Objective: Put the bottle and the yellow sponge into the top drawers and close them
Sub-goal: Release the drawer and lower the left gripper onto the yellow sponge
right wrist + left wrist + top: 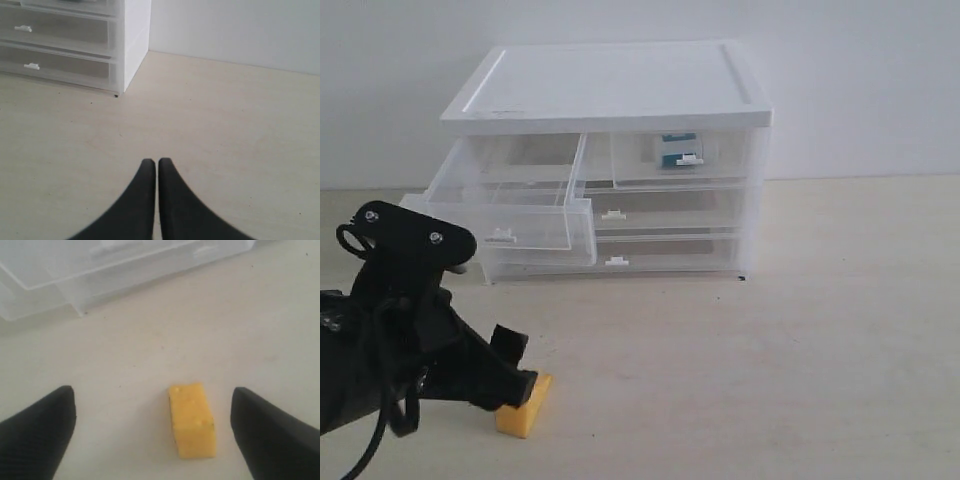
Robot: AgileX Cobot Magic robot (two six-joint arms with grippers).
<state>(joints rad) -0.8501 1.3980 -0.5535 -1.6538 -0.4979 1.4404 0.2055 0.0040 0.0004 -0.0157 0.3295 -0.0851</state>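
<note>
Left gripper point(152, 394): spread wide and grasping nothing. One black finger stands on each side of the yellow sponge.
Yellow sponge point(192, 420): lies flat on the worktop point(800, 330) between those fingers. The wrist view shows a strip of bare surface on each side, so it touches neither.
Sponge's place in the scene: in front of the cabinet point(610, 85), below the open drawer and clear of it.
Left top drawer point(510, 195): stands open, drawn well forward of the cabinet front. Nothing shows through its clear walls.
Right top drawer point(720, 160): shut flush with the front.
Bottle point(678, 150): inside the right top drawer, seen through the clear plastic just behind the white handle (only its teal body and a white part can be made out).
Full-width drawers point(660, 212): both are shut, one above the other beneath the top pair.
Right gripper point(156, 163): clenched, its fingertips pressed together with nothing between them. It points across bare worktop, with the cabinet's right front corner ahead (it is outside the exterior view).
</note>
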